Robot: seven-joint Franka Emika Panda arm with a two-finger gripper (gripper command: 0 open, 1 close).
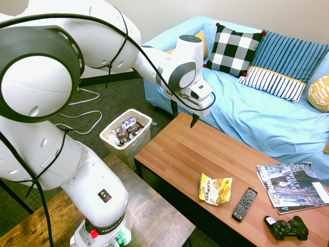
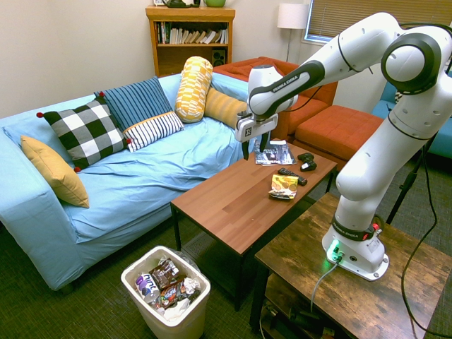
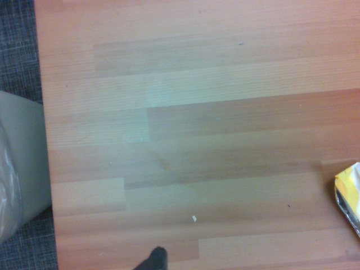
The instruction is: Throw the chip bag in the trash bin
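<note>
Yellow chip bag (image 1: 215,189) on table; white bin (image 1: 126,135) beside

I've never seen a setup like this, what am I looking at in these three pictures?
A white robot arm ends in a two-finger gripper, open and empty above a low wooden table. Two pictures view the room from opposite sides; the third looks down from the arm's wrist, catching the tabletop, the bin's side and a corner of the snack bag.

On the table lie a yellow snack bag, a remote, magazines and a game controller. A white bin holding wrappers stands beside it.
</note>
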